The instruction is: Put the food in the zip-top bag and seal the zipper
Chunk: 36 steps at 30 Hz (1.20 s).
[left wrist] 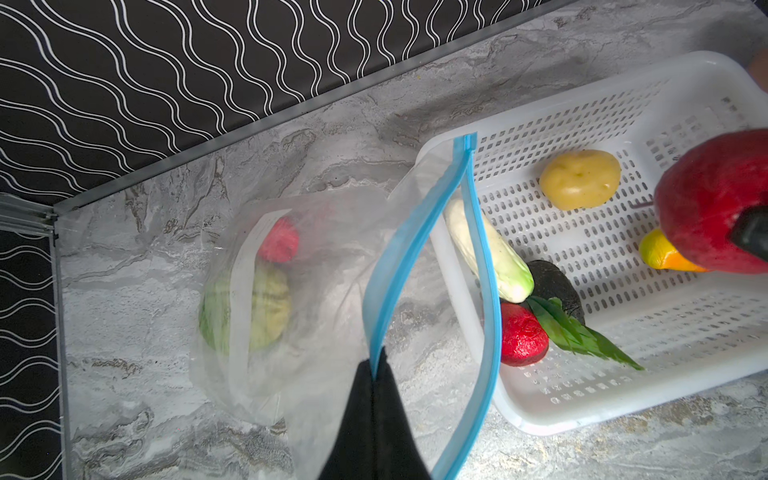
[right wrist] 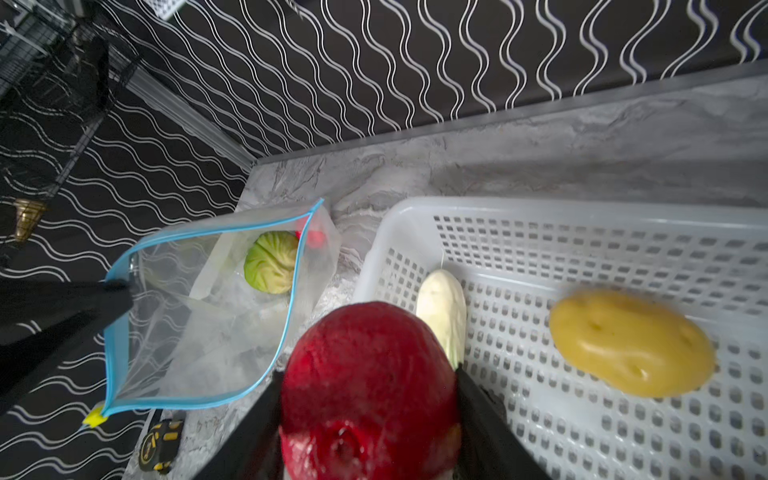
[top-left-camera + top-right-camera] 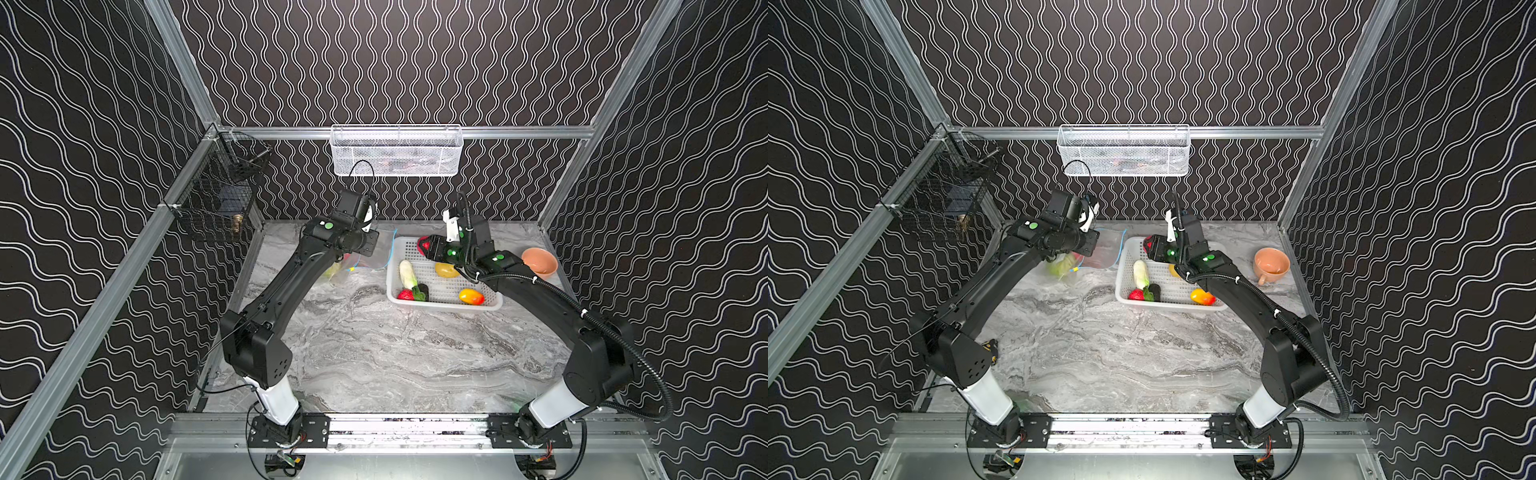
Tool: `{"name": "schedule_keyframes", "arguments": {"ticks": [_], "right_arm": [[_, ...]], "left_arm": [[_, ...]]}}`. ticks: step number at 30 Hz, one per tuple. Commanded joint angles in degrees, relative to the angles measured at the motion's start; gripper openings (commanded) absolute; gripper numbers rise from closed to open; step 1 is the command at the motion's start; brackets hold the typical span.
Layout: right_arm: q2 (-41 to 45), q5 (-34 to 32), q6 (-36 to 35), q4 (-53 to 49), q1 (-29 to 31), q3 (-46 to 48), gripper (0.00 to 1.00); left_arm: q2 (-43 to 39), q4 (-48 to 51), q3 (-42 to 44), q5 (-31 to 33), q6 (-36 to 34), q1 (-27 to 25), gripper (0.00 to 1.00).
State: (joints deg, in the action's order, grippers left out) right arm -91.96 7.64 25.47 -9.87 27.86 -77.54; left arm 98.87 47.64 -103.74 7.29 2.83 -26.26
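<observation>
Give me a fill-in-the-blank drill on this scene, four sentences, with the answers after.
1. The left gripper is shut on the ____ zipper of the zip-top bag.
2. The right gripper's jaws clamp a ____ fruit.
3. The green cabbage already lies inside the ____.
4. The white radish lies in the perforated white ____.
Missing words: blue, red, bag, basket.

The counter (image 3: 374,353) is grey-veined marble, the walls (image 3: 395,62) black with white wavy lines. The zip-top bag (image 2: 187,332) is clear, its zipper (image 1: 390,266) light blue, its tab (image 2: 93,419) yellow. The cabbage (image 2: 270,268) is ribbed green, the strawberry (image 2: 370,374) red, the potato (image 2: 631,340) yellow, the perforated basket (image 1: 582,415) white.
</observation>
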Motion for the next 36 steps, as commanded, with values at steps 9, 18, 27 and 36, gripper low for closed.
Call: {"name": "schedule_keyframes", "arguments": {"ticks": [9,18,27,36], "right_arm": [[-2.6,10.1,-0.2,8.3,1.5,-7.0,0.34],[-4.9,13.5,1.7,13.6,3.3,-8.3,0.34],[-8.8,15.2,5.0,17.4,5.4,-10.4,0.34],[-10.8,14.5,7.1,19.2,7.9,-9.4,0.34]], "left_arm": [[-1.0,-0.4,-0.1,-1.3,-0.6,0.1,0.00],[-0.7,-0.4,-0.1,-0.5,-0.6,0.0,0.00],[0.0,0.2,-1.4,-0.5,-0.4,0.0,0.00],[-0.5,-0.2,-0.6,-1.0,-0.1,0.1,0.00]]}}
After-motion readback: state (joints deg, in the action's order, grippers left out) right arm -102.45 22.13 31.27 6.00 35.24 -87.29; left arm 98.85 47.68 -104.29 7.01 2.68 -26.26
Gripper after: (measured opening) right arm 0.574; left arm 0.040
